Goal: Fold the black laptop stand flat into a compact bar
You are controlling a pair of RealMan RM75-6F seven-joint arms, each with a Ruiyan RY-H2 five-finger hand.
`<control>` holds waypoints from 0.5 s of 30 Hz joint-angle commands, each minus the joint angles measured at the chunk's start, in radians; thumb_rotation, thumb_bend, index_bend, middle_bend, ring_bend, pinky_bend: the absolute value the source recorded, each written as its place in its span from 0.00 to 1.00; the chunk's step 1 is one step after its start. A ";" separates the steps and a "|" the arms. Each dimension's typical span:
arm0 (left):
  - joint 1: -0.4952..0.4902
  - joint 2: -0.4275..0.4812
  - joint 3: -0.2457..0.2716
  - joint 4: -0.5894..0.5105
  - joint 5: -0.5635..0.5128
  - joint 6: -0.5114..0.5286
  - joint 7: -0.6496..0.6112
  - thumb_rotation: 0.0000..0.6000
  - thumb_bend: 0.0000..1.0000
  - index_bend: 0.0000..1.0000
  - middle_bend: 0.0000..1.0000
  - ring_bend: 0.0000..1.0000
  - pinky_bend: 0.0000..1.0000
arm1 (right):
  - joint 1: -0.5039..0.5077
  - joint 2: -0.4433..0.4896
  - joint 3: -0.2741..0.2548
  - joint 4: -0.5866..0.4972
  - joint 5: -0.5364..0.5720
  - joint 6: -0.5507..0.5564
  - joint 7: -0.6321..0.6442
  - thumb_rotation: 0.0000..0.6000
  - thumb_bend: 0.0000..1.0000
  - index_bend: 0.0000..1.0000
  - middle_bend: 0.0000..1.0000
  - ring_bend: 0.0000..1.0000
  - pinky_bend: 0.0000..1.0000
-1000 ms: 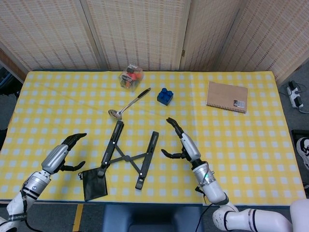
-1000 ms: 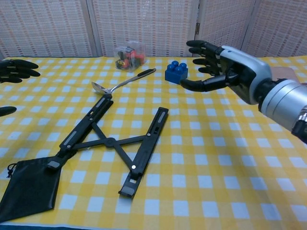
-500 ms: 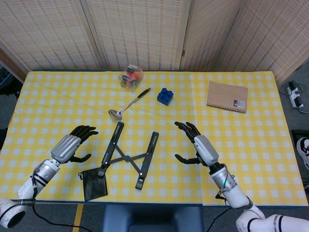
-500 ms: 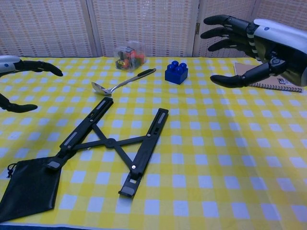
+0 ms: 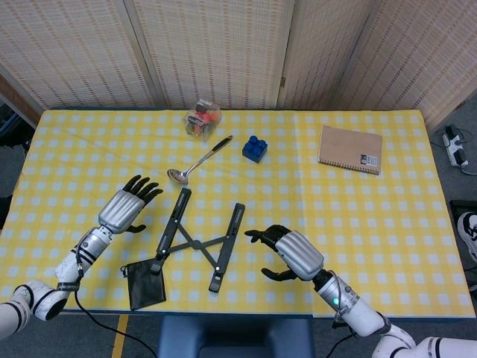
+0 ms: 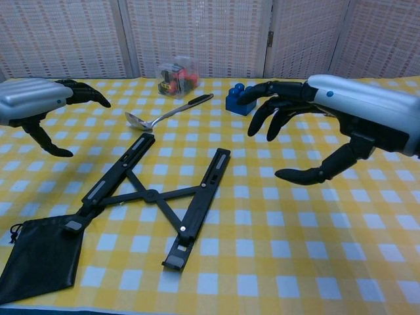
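Observation:
The black laptop stand [image 5: 200, 236] [image 6: 155, 194] lies unfolded on the yellow checked table, its two long bars spread apart and joined by crossed links. My left hand [image 5: 128, 206] [image 6: 41, 105] hovers to the left of the stand's left bar, fingers spread, holding nothing. To the right of the right bar, my right hand [image 5: 287, 252] [image 6: 328, 121] hangs above the cloth with fingers apart and empty. Neither hand touches the stand.
A black pouch [image 5: 144, 283] [image 6: 41, 262] lies under the near end of the left bar. A spoon [image 5: 198, 161], a blue brick [image 5: 255, 148], a clear box of small items [image 5: 203, 118] and a brown notebook [image 5: 350, 148] lie further back.
The left hand has moved inward toward the stand. The right hand drew back toward me, turning palm down; the left hand moved right and forward. The stand has not moved.

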 commanded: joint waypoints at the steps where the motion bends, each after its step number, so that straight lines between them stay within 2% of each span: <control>1: -0.004 -0.068 0.014 0.079 0.007 0.018 0.032 1.00 0.16 0.14 0.15 0.05 0.05 | 0.000 0.001 0.005 0.002 0.010 0.002 0.002 1.00 0.31 0.18 0.33 0.34 0.23; 6: 0.002 -0.108 0.042 0.117 0.030 0.040 0.023 1.00 0.15 0.11 0.15 0.05 0.04 | 0.004 -0.001 0.008 0.005 0.025 -0.006 0.003 1.00 0.31 0.18 0.33 0.34 0.23; 10: -0.002 -0.138 0.066 0.154 0.061 0.055 0.074 1.00 0.14 0.10 0.15 0.05 0.04 | 0.006 -0.002 0.007 0.008 0.028 -0.009 0.013 1.00 0.31 0.18 0.33 0.33 0.23; 15: 0.003 -0.163 0.075 0.173 0.057 0.054 0.074 1.00 0.14 0.10 0.15 0.04 0.04 | 0.002 0.006 0.006 0.009 0.031 -0.003 0.032 1.00 0.31 0.18 0.33 0.33 0.23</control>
